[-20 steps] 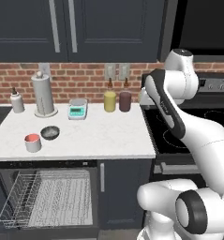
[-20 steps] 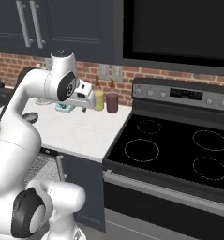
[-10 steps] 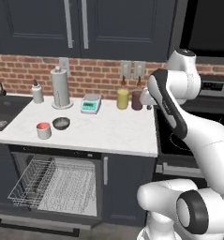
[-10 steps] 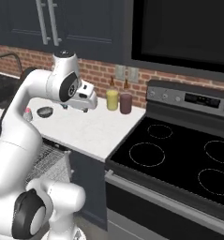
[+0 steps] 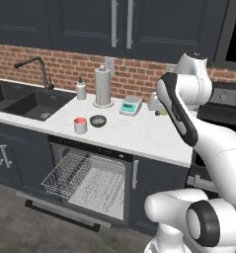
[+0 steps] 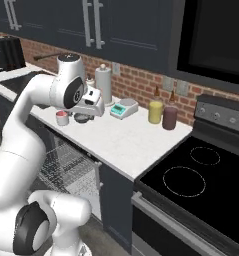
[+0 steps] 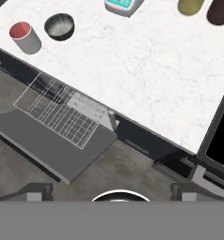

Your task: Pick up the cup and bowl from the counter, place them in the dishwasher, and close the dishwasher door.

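On the counter (image 5: pixel 139 136), cup (image 5: pixel 80 125) and bowl (image 5: pixel 98 120) sit untouched; dishwasher door (image 5: pixel 65 210) down; gripper (image 7: pixel 111 190) jaws spread, empty: all 3 steps remain.

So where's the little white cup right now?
The cup stands on the counter in the left base view, just left of the bowl, above the open dishwasher.

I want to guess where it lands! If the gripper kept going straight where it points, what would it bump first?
Probably the counter, or its front edge. The gripper's view looks down there; depth is unclear.
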Tool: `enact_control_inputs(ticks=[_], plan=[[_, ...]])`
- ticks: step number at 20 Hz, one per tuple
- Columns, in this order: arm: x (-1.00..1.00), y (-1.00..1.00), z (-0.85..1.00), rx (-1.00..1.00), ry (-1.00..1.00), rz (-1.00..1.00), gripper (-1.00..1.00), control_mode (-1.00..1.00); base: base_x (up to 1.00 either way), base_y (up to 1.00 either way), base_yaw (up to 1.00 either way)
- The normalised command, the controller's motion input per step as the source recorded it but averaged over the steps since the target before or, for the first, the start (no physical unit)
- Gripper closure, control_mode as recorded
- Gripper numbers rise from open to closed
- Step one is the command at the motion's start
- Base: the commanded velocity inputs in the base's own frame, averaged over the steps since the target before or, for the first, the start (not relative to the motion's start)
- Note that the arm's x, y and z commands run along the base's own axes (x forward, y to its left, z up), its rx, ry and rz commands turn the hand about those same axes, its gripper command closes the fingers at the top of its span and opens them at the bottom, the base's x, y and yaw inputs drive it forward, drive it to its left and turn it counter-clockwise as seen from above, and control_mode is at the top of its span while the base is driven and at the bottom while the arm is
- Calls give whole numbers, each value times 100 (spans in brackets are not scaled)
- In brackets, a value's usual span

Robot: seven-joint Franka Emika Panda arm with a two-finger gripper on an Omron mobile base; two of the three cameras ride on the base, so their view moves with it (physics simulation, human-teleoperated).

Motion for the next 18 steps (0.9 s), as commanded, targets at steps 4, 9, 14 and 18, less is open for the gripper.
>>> enact_control_inputs(ticks=[4,9,14,18], plan=[[0,0,0,0,0,0,-100,100,0,-9,39],[0,0,0,0,0,0,-100,100,16,-2,37],[0,0,0,0,0,0,-100,100,20,-24,25],[0,0,0,0,0,0,-100,100,31,-15,16]])
